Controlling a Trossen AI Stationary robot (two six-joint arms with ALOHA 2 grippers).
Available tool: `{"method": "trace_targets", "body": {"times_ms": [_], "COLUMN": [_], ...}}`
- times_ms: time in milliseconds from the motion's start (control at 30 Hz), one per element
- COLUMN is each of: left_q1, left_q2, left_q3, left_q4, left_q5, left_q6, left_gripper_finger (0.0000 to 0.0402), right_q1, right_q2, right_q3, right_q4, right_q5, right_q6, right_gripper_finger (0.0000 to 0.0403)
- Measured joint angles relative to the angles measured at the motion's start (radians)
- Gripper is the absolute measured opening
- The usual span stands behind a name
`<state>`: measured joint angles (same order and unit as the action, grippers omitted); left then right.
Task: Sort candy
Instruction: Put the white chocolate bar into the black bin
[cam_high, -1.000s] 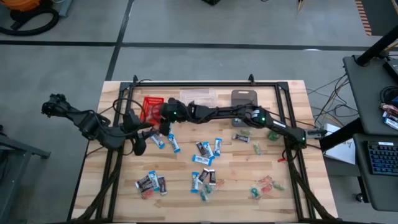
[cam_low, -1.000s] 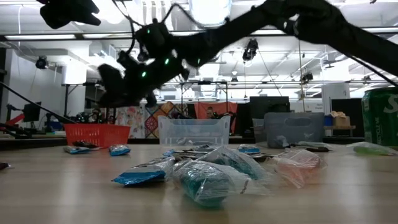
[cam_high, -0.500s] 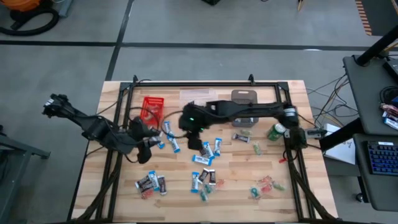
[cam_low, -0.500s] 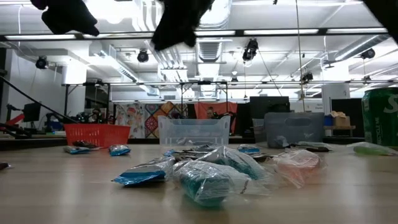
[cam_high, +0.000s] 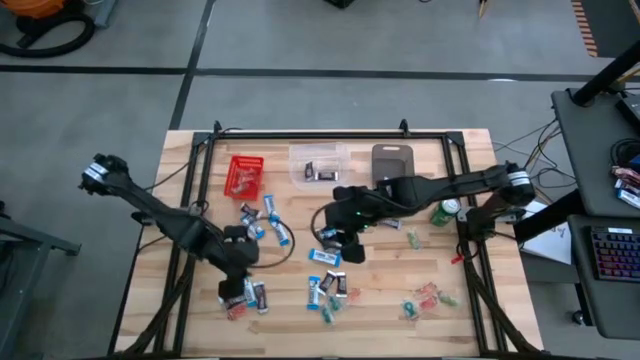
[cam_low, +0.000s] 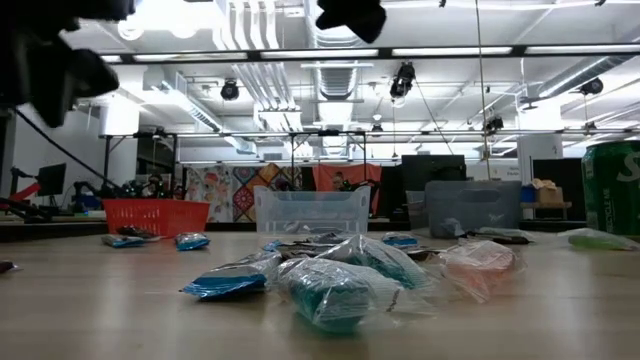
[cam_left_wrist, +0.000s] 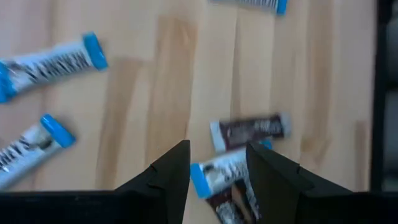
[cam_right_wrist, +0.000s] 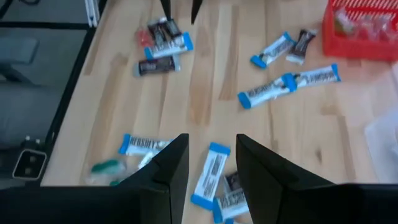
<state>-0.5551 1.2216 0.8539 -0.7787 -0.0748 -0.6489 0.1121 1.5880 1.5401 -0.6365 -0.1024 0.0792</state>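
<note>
Candy (cam_high: 330, 240) lies below both half-open, empty tools.

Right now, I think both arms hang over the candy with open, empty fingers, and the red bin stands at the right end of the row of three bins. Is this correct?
Not quite. In the high view the red bin stands at the left end of the row, with the clear bin in the middle and the grey bin at the right. The rest holds: the left gripper and the right gripper hang over the candy with open, empty fingers.
</note>
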Motion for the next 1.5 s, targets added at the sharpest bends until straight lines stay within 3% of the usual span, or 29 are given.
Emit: {"method": "trace_targets", "body": {"times_ms": [200,467,600,933,1500], "left_q1": [-0.035,-0.094,-0.151,-0.178,-0.179], "left_q2": [0.108,0.206,0.253,0.328,0.433], "left_q3": [0.02,0.035,0.035,0.035,0.034], "left_q4": [-0.037,-0.046,-0.053,-0.052,-0.023], "left_q5": [0.096,0.079,0.006,-0.091,-0.094], "left_q6": [0.038,0.135,0.193,0.207,0.222], "left_gripper_finger": [0.0153,0.0206,0.0217,0.0212,0.0177], "right_q1": [-0.001,0.003,0.011,0.015,0.026], "right_q2": [-0.031,-0.028,-0.028,-0.028,-0.024], "right_q3": [-0.064,-0.085,-0.085,-0.085,-0.085], "right_q4": [0.029,0.007,-0.001,-0.003,-0.012], "right_q5": [0.001,0.0,-0.001,-0.002,-0.001], "right_q6": [0.038,0.063,0.062,0.06,0.06], "right_gripper_finger": [0.0121,0.0121,0.0121,0.0121,0.0121]}}
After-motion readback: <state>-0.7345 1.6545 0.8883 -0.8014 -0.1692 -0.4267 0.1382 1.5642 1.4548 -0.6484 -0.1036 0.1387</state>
